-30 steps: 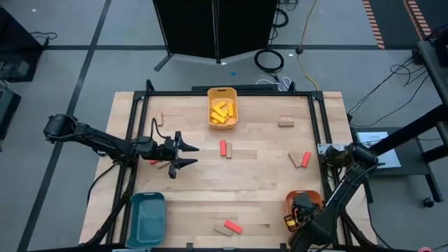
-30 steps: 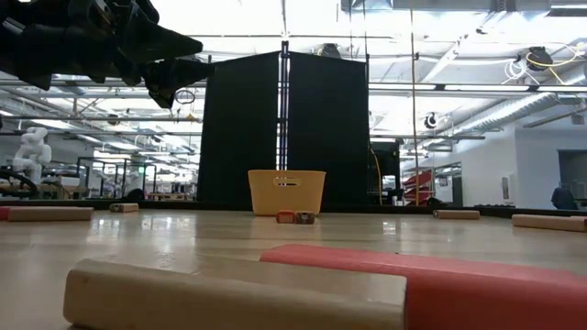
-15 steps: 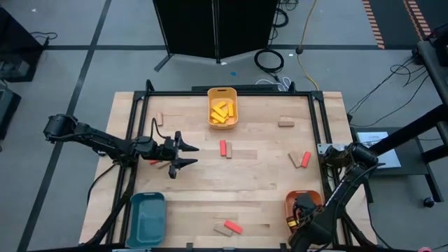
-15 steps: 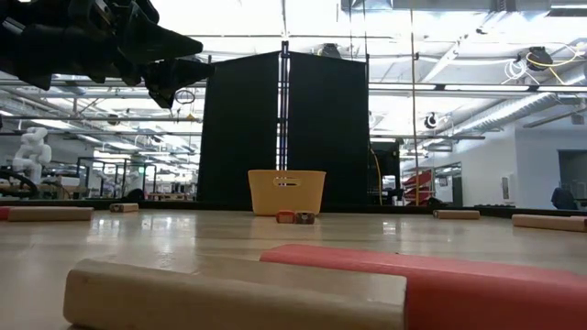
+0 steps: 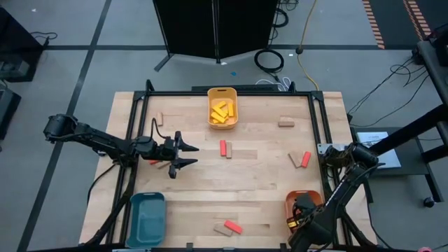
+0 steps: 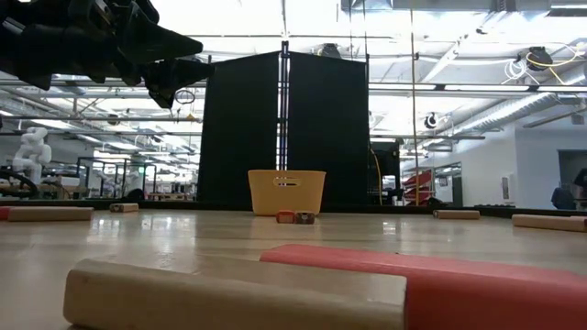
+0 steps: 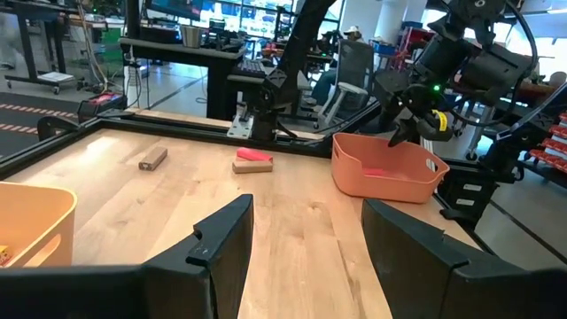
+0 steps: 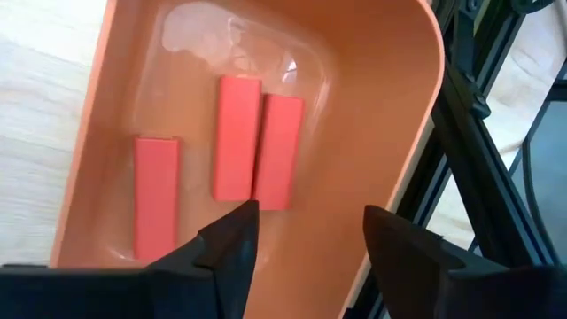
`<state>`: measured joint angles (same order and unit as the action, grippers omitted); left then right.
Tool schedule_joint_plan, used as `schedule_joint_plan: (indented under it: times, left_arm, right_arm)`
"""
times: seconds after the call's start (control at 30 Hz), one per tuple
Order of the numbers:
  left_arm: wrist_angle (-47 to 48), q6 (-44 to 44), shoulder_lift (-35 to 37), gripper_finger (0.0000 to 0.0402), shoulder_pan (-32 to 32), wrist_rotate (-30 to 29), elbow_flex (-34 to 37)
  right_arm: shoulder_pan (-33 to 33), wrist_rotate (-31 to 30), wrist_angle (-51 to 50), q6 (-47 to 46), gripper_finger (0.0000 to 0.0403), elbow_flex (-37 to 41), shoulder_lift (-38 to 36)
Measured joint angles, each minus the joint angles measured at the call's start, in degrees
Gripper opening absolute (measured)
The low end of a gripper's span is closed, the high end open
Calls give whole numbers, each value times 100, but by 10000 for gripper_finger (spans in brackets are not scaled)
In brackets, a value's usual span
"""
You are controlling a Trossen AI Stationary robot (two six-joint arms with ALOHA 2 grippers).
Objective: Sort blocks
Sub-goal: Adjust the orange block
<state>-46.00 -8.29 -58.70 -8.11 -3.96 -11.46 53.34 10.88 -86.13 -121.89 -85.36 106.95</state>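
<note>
Your right gripper sat over the orange tray at the table's near right corner, fingers spread with nothing between them. Three red blocks lay flat on the tray floor, two side by side and touching, one apart. Read that as the drop step of a red sort being finished.

Your left gripper hovered above the left-middle of the table, fingers apart and empty, with a red and a tan block just beside it underneath.

Yellow blocks were piled in the yellow tray at the far edge. The teal tray looked empty.

Loose blocks on the wood: a red/tan pair mid-table, a red/tan pair right of centre, another at the near edge, tan singles far left and far right.

Next, I'd judge, you needed to lift the right arm clear of the tray wall and go for the red on the right.
</note>
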Motion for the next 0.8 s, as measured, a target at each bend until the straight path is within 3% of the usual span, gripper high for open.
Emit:
schedule_joint_plan:
  times: [0.2,0.43,0.67,0.8]
  left_arm:
    - [-2,-2,0,207,0,-1,-2]
    - [-7,-2,0,207,0,-1,-2]
    - [-13,-2,0,207,2,-1,-2]
    - [-13,-2,0,207,1,-1,-2]
  right_arm:
    - [-136,-241,-4,18,186,-7,-316]
    - [-338,-1617,-4,41,186,-9,-694]
    - [-939,-3023,-2,1212,185,-9,-889]
    - [-1578,-3124,-63,1142,185,-9,-972]
